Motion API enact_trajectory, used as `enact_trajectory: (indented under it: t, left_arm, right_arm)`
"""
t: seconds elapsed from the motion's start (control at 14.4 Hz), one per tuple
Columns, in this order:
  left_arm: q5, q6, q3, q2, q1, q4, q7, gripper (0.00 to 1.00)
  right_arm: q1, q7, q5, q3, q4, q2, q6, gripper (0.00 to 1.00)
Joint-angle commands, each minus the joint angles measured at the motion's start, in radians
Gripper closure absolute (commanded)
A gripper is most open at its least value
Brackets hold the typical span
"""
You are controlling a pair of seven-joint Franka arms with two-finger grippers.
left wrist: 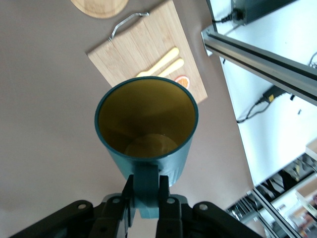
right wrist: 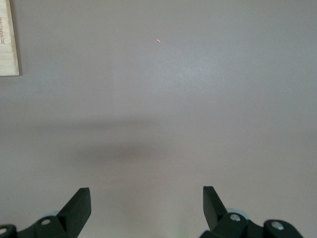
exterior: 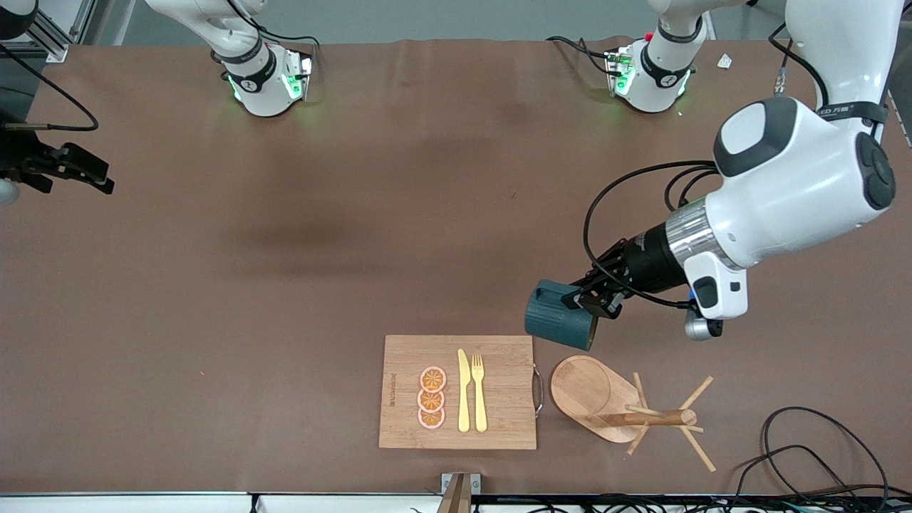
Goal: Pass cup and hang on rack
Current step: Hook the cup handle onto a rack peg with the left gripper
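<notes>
**Left gripper holds the mug by its handle above the table near the rack**

The left gripper (exterior: 595,299) is clenched on the loop handle of the small dark teal-green ribbed cup (exterior: 561,315), carrying it in the air with the mouth tipped sideways. In the left wrist view the 2 black fingers (left wrist: 130,198) pinch the handle, and the yellowish-tan inside of the cup (left wrist: 146,124) faces the camera. The cup hangs over the brown table (exterior: 285,285), just above the corner of the rectangular bamboo cutting board (exterior: 499,356) and the oval base of the light wooden mug rack (exterior: 591,388).

The rack stands near the front camera, toward the left arm's end of the table, beside the board's metal handle. Its thin pegs are bare.

On the board lie 3 orange fruit slices (exterior: 432,397), a yellow knife (exterior: 464,390) and a yellow fork (exterior: 479,392).

The right gripper (right wrist: 146,210) waits, its fingers spread wide and holding nothing, over bare table at the right arm's end.
</notes>
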State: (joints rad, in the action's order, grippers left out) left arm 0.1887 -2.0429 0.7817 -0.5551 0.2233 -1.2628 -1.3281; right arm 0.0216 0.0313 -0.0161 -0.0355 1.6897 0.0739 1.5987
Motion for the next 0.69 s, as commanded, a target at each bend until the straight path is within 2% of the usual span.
enact_trajectory:
  t: [0.0, 0.62]
  left_arm:
    - [0.072, -0.01, 0.014, -0.005, 0.033, 0.002, 0.059, 1.0]
    - [0.328, -0.006, 0.011, -0.072, 0.128, 0.0, 0.309, 1.0]
  right_arm:
    - [0.017, 0.018, 0.008, 0.009, 0.031, 0.033, 0.004, 0.0]
    - [0.017, 0.019, 0.007, 0.009, 0.03, 0.035, 0.0, 0.0]
